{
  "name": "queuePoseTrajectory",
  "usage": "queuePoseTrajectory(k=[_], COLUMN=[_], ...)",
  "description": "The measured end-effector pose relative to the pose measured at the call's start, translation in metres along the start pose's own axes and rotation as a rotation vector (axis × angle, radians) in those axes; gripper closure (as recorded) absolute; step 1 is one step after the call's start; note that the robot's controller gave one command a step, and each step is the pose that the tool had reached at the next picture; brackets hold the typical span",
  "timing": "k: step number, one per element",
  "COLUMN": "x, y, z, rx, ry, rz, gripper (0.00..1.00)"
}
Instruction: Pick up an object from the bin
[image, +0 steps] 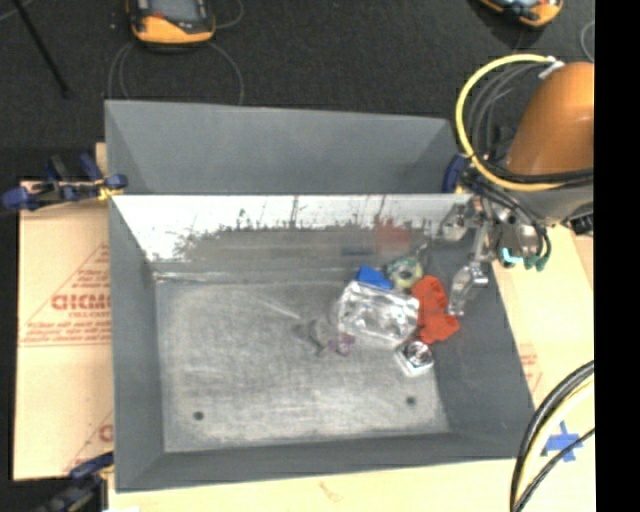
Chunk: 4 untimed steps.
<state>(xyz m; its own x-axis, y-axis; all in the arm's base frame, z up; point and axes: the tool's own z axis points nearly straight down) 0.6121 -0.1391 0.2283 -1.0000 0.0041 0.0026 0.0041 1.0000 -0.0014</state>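
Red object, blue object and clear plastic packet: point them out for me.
red object (432, 300), camera view, upper middle.
blue object (372, 277), camera view, its middle.
clear plastic packet (378, 316), camera view, crumpled centre.

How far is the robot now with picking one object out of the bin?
Done: nothing looks lifted yet; the small heap, with a clear plastic packet and a blue piece, lies on the floor of the bin. In hand: the gripper is down at the heap's right side, beside a red thing; whether it grips it I cannot tell. Left: take one thing and lift it out.
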Motion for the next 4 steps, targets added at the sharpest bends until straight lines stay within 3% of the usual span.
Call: queuePoseTrajectory(k=[1, 2, 3, 4], x=[0.039, 0.067, 0.053, 0.049], y=[0.073, 0.165, 0.171, 0.174], z=[0.110, 0.111, 0.123, 0.154], rx=[-0.002, -0.006, -0.003, -0.007], ry=[-0.039, -0.004, -0.004, -0.009], rz=[0.327, 0.363, 0.758, 0.959], gripper=[0.00, 0.00, 0.00, 0.00])
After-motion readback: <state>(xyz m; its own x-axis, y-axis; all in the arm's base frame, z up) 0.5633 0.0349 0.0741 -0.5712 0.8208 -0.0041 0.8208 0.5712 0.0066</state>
